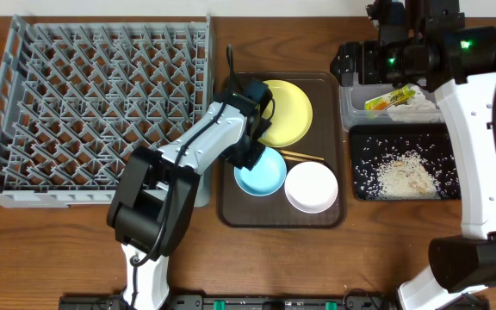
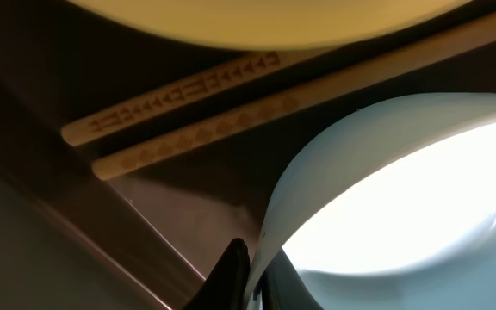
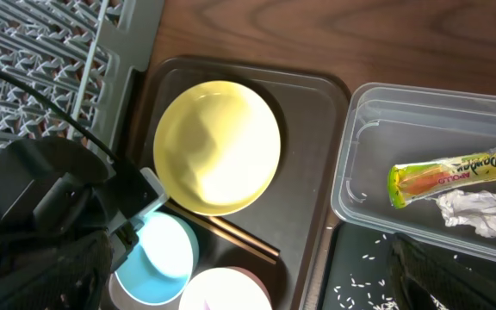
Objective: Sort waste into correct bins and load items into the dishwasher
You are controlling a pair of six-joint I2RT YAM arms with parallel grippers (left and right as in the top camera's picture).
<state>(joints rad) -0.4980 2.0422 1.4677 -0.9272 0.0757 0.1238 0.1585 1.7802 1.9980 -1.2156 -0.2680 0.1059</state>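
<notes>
My left gripper [image 1: 252, 153] is shut on the far left rim of the light blue bowl [image 1: 261, 172], which sits on the brown tray; the left wrist view shows the jaws [image 2: 250, 274] pinching that rim [image 2: 386, 198]. The two chopsticks [image 1: 304, 158] lie between the bowl and the yellow plate [image 1: 284, 112]. The white bowl [image 1: 311, 187] stands to the right. My right gripper [image 1: 357, 63] is open and empty, high over the clear tub [image 1: 349, 105], which holds the snack wrapper [image 1: 390, 99] and crumpled paper [image 1: 416, 107]. Rice lies in the black tray [image 1: 364, 172]. The small cup is out of view.
The grey dish rack [image 1: 102, 103] fills the left of the table, close to the brown tray [image 1: 334, 215]. In the right wrist view the plate [image 3: 218, 146], the tub [image 3: 360, 185] and the wrapper [image 3: 455, 172] lie below.
</notes>
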